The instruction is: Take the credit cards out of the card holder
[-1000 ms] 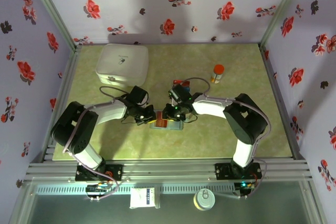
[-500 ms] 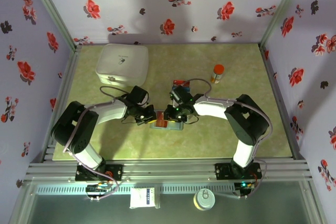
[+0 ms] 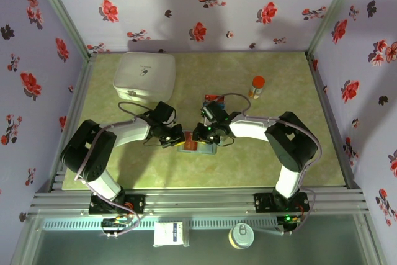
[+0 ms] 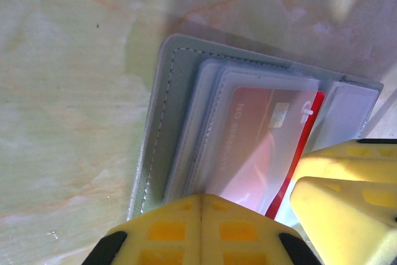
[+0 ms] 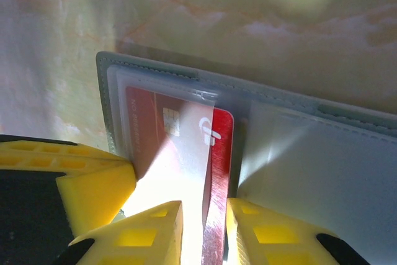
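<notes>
The card holder [image 4: 158, 122] lay open and flat on the tabletop [image 3: 248, 159], a little toward 6 o'clock from its centre and between the two arms. Its grey-blue panels faced up, with clear sleeves stacked on top.

The left claw [image 4: 201, 215] sat at the holder's 9 o'clock end in the overhead view. Its yellow fingers were pressed fully together, gripping nothing, with their tips over the holder's edge. Whether they touched it could not be told.

The right claw [image 5: 205, 206] came in over the holder's 12 o'clock edge. It stood narrow, and its two fingers straddled the free edge of a red card [image 5: 161, 128]. Most of that card sat under a clear sleeve, chip and printing showing through. A bare red strip along its 3 o'clock side stuck out past the sleeve and ran down between the fingers.

A white box [image 3: 144, 76] stood well apart at 10 o'clock from the holder, and an orange-capped bottle [image 3: 257, 86] stood upright at 1 o'clock.
</notes>
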